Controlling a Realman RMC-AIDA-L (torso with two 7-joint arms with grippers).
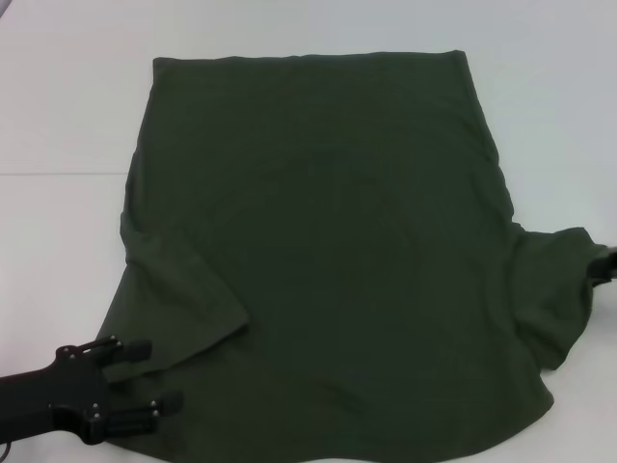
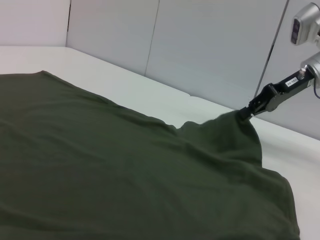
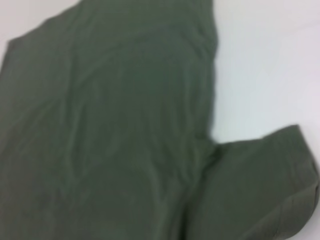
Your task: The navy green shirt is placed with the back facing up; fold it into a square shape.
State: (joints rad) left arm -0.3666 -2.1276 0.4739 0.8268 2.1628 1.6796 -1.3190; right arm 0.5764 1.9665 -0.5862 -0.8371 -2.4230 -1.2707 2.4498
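The shirt (image 1: 328,260) is spread flat across the middle of the white bench (image 1: 58,116), its straight hem toward the far edge. The left sleeve is folded inward over the body. The left pincer (image 1: 159,378) is held released at the shirt's near left corner, fingers apart. The right pincer (image 2: 246,112) is clenched on the right sleeve's tip, lifted off the bench near its right edge.
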